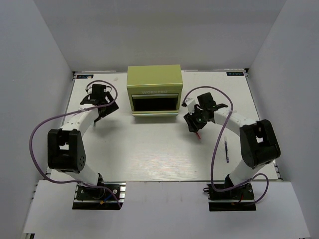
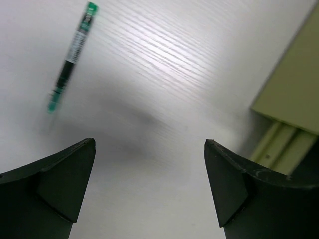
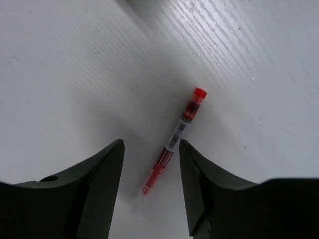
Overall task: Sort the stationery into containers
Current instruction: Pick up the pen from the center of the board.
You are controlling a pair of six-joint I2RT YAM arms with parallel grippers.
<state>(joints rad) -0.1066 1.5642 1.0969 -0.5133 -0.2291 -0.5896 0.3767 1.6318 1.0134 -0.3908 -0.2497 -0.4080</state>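
Observation:
The olive tool chest (image 1: pixel 153 82) stands at the back centre with one front drawer pulled out (image 1: pixel 154 113); its corner also shows in the left wrist view (image 2: pixel 291 94). My right gripper (image 3: pixel 151 144) (image 1: pixel 194 127) is open and low over the table. A thin red-white pen (image 3: pixel 174 139) lies flat between its fingers, close to the right finger (image 3: pixel 199 174). My left gripper (image 2: pixel 149 144) (image 1: pixel 101 113) is open with nothing between its fingers. A green pen (image 2: pixel 70 57) lies on the table ahead of it to the left. A thin dark blue pen (image 1: pixel 227 151) lies beside the right arm.
White walls enclose the white table (image 1: pixel 149 149) on three sides. Purple cables loop off both arms (image 1: pixel 35 134) (image 1: pixel 214 159). The chest sits between the two grippers at the back.

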